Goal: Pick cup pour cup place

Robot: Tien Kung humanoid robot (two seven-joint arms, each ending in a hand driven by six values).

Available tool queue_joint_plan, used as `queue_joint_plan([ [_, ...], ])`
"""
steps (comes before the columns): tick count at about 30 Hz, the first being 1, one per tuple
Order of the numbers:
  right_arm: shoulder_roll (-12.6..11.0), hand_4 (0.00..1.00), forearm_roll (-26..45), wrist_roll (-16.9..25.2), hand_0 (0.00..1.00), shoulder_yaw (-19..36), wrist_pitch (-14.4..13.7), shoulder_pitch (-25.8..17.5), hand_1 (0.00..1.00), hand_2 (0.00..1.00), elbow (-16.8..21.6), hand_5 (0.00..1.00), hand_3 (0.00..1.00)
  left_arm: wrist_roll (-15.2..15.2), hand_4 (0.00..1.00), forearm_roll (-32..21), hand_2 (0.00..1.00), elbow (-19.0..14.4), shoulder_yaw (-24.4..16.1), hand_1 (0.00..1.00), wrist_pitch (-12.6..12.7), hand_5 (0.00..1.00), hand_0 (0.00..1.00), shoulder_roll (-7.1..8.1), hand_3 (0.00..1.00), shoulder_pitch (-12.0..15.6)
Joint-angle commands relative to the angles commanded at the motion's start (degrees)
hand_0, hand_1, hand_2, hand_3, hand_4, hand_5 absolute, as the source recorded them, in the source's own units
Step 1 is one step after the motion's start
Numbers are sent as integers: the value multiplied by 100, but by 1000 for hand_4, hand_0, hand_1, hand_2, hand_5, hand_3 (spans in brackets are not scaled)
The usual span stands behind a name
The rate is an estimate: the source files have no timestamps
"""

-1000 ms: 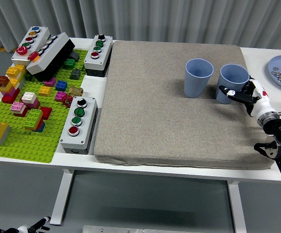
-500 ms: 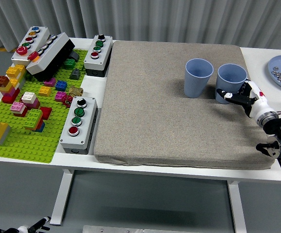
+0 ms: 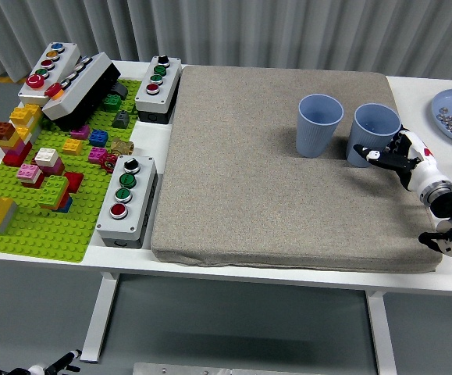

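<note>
Far off to the hand's left, at the other end of the white tabletop (image 3: 161,141), a green building-brick baseplate (image 3: 34,223) carries a scatter of coloured bricks. Behind it sit two long button boxes (image 3: 69,78), one tipped across the other. Two more grey button boxes stand between the baseplate and the mat: one with a black knob and green and red buttons (image 3: 126,198), and a second further back (image 3: 158,84).

A large grey-brown fabric mat (image 3: 265,180) covers the middle of the tabletop, and both cups stand upright on it. The left blue cup (image 3: 318,125) is a short way to the hand's left and a little beyond it, well clear of the fingers. The right blue cup (image 3: 375,133) is just in front of the hand, close beside the first cup but not touching it.

The right hand (image 3: 401,156) comes in from the lower right on its black arm, white and black with red marks. Its dark fingers (image 3: 368,151) are partly curled and reach against the near side of the right cup (whether they actually grip it, I cannot tell from here).

Beyond the hand to its right, at the tabletop's edge, a blue plate (image 3: 447,105) holds small bits and something orange.
</note>
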Motion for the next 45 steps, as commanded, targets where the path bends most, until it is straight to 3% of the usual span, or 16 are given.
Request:
queue_joint_plan([
  [13, -340, 850, -181, -134, 989, 226, -15, -786, 953, 998, 1049, 244, 998, 15, 641, 72, 876, 0, -137, 842, 3, 998, 821, -14, 809, 115],
  [21, -471, 849, -261, -178, 988, 469, -12, -995, 950, 998, 1335, 242, 998, 20, 641, 114, 877, 0, -193, 843, -2, 998, 821, -8, 810, 148],
  [29, -773, 848, -231, -203, 987, 589, -28, -684, 947, 998, 1434, 247, 998, 14, 641, 95, 876, 0, -197, 842, 9, 998, 821, 0, 809, 159],
  [37, -1244, 843, -81, -243, 987, 624, -39, 83, 945, 998, 1526, 247, 995, 9, 641, 95, 877, 0, -192, 843, 13, 998, 821, 42, 808, 138],
  [45, -1211, 837, 15, -198, 986, 696, -115, 419, 944, 998, 1389, 247, 988, -3, 641, 72, 878, 0, -192, 843, 21, 998, 821, 46, 809, 113],
])
